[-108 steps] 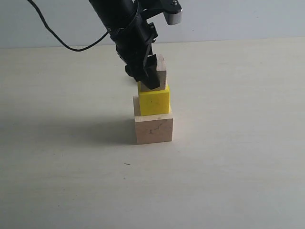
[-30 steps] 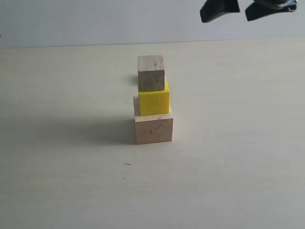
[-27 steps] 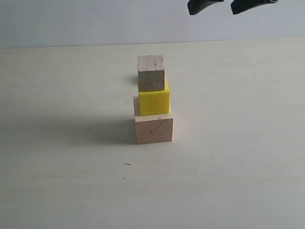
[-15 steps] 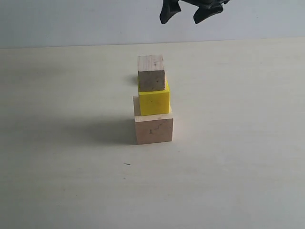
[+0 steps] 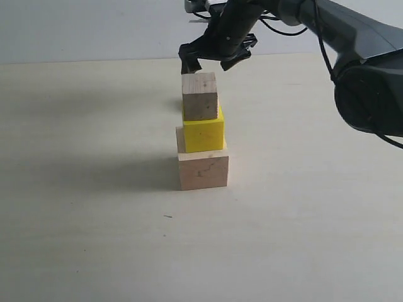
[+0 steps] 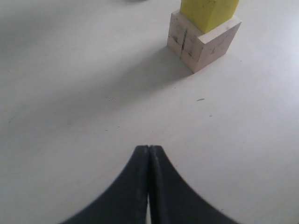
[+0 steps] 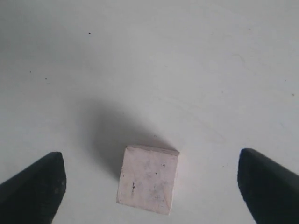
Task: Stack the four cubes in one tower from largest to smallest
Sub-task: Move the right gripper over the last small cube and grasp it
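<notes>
Three of the four cubes stand as a tower: the large pale cube [image 5: 203, 171] at the bottom, the yellow cube [image 5: 203, 133] on it, and a small wooden cube [image 5: 199, 95] on top. The tiniest cube [image 7: 148, 179] lies on the table; in the exterior view it is hidden. My right gripper [image 5: 208, 65] hangs open just behind the tower's top. In its wrist view the right gripper [image 7: 150, 157] has its jaws wide apart on either side of the tiniest cube, clear of it. My left gripper [image 6: 148, 149] is shut and empty, high over the table, some way from the large cube [image 6: 203, 42] and yellow cube [image 6: 209, 11].
The pale tabletop [image 5: 94, 239] spreads around the tower, with a grey wall behind. The right arm's dark links [image 5: 365, 69] reach in from the upper right. A small dark speck [image 5: 167, 216] lies in front of the tower.
The right gripper has come down and to the left from the top right, to just behind the tower's top. Earlier the left gripper set the small wooden cube on the yellow one and withdrew.
</notes>
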